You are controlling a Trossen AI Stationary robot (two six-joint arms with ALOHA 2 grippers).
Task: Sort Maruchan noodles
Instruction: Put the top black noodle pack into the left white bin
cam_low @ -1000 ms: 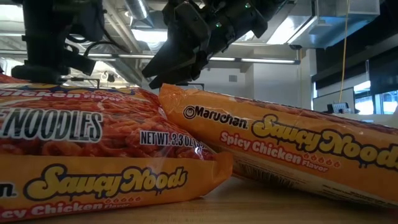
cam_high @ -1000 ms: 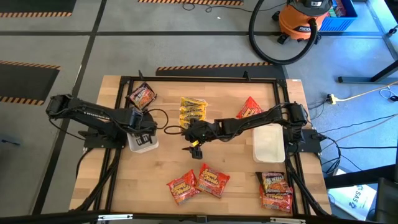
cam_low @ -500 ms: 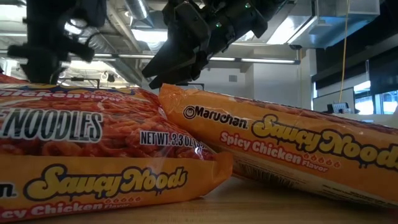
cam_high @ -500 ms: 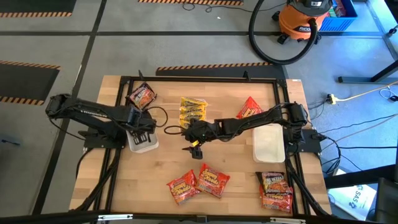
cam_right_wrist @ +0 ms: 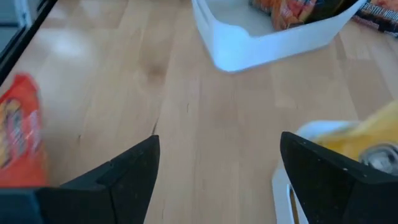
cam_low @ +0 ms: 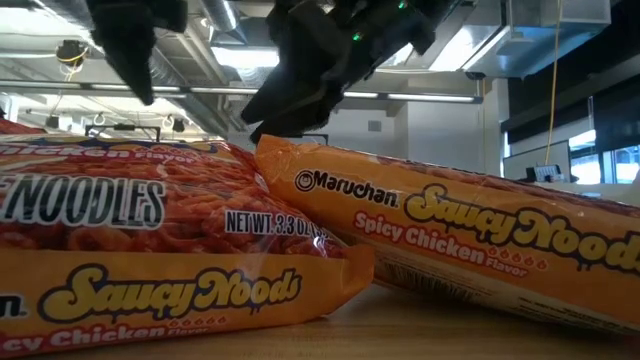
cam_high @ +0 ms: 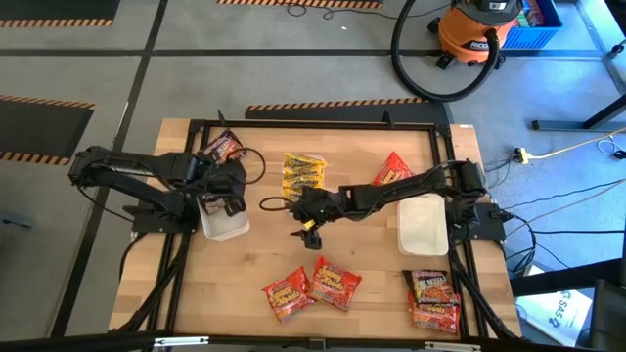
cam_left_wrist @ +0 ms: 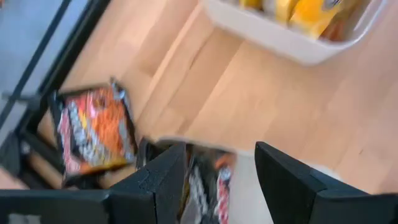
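Ramen packets lie spread over the table: a dark one (cam_high: pixel 223 149) near the far left corner, yellow ones (cam_high: pixel 303 174) in a white tray at far centre, a red one (cam_high: pixel 391 168), two red-orange ones (cam_high: pixel 313 286) near the front edge, and dark ones (cam_high: pixel 433 298) at the near right. My left gripper (cam_high: pixel 232 198) (cam_left_wrist: pixel 221 155) is open above the far end of the left white tray (cam_high: pixel 225 223), where a dark packet (cam_left_wrist: pixel 206 183) lies. My right gripper (cam_high: pixel 308 235) (cam_right_wrist: pixel 217 143) hangs open over bare wood at mid-table.
A second white tray (cam_high: pixel 423 227) sits by the right arm's base. A black metal frame (cam_high: pixel 313 123) runs around the table top. In the low view, the two red-orange packets (cam_low: pixel 300 260) fill the foreground. Bare wood (cam_high: pixel 362 244) lies between the trays.
My left gripper has risen from over the left tray and drawn toward the table's far edge, turning as it went. The right arm has kept still.
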